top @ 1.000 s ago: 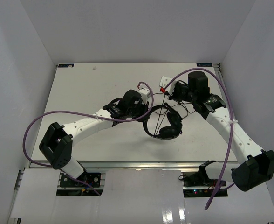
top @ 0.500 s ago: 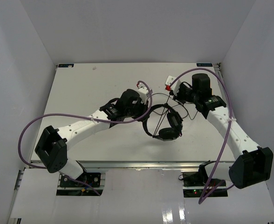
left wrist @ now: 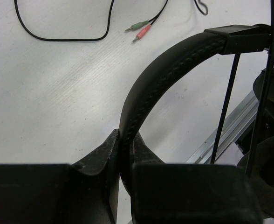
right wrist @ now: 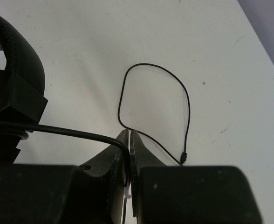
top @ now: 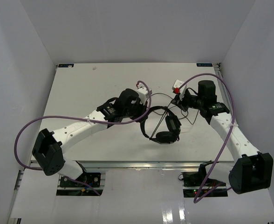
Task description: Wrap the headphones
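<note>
The headphones (top: 162, 127) are near the middle of the table (top: 81, 88), a little toward its right side, their headband (left wrist: 169, 65) clamped between the fingers of the left gripper (left wrist: 125, 140), while the right gripper (right wrist: 129, 136) is pinched tight on the thin black cable (right wrist: 58, 129).

A white table (top: 81, 93) stands inside a white box of plain walls (top: 127, 28) at the back and on both sides. A small teal tag (top: 65, 66) sits at its far left corner and another (top: 203, 64) at the far right. A faint smudge (top: 94, 68) marks the surface near the far edge. A metal rail (top: 132, 164) runs along the near edge.
</note>
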You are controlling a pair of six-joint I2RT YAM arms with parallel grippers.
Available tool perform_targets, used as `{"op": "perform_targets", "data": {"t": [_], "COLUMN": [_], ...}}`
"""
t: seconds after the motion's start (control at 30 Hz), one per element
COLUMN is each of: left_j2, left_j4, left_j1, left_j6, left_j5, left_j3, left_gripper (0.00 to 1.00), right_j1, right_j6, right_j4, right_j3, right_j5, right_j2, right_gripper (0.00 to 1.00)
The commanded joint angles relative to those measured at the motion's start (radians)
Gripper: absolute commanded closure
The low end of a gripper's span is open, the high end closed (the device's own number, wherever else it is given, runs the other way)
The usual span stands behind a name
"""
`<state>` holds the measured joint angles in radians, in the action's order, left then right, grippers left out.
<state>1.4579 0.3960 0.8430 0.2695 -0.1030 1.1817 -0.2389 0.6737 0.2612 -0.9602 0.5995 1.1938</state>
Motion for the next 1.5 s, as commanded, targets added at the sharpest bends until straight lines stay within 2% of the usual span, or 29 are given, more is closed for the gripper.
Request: {"op": "perform_targets", "data": {"t": [0.0,0.17,0.3,0.47,0.63,0.73,0.83,1.13,1.27,1.37,1.47], "left_j2": [-0.105,-0.126,-0.112,-0.077,-0.032,-0.008,-0.008,-0.046,-0.038,-0.041,-0.051], "left_j4": [0.038,0.061,0.089,0.102,0.108,0.120,0.129,0.123,0.117,0.107,0.063], "left_j1": [0.013,0.013,0.013,0.015,0.015,0.017,0.016,0.016,0.016,0.017,0.015], "left_j6": [0.004,0.038,0.077,0.127,0.185,0.209,0.229,0.348,0.421,0.467,0.486], "left_j5": [-0.044,-0.065,-0.085,-0.080,-0.095,-0.105,-0.081,0.306,0.420,0.518,0.601], "left_j3": [0.102,0.173,0.248,0.348,0.473,0.527,0.575,0.655,0.676,0.677,0.659], "left_gripper": [1.00,1.00,1.00,1.00,1.00,1.00,1.00,1.00,1.00,1.00,1.00], "right_j1": [0.022,0.034,0.036,0.036,0.035,0.035,0.033,0.029,0.011,0.007,0.003], "right_j6": [-0.107,-0.183,-0.308,-0.482,-0.731,-0.815,-0.832,-0.815,-0.771,-0.713,-0.693], "right_j4": [-0.079,-0.103,-0.210,-0.414,-0.664,-0.757,-0.798,-0.934,-0.919,-0.843,-0.825], "right_j3": [0.014,0.028,0.082,0.138,0.172,0.181,0.189,0.330,0.368,0.370,0.383], "right_j5": [0.128,0.275,0.364,0.475,0.538,0.545,0.553,0.698,0.714,0.714,0.717], "right_j2": [-0.022,0.011,0.012,0.014,0.048,0.077,0.098,0.078,0.043,0.006,-0.014], "right_gripper": [0.90,0.88,0.85,0.81,0.77,0.75,0.74,0.71,0.71,0.73,0.80]}}
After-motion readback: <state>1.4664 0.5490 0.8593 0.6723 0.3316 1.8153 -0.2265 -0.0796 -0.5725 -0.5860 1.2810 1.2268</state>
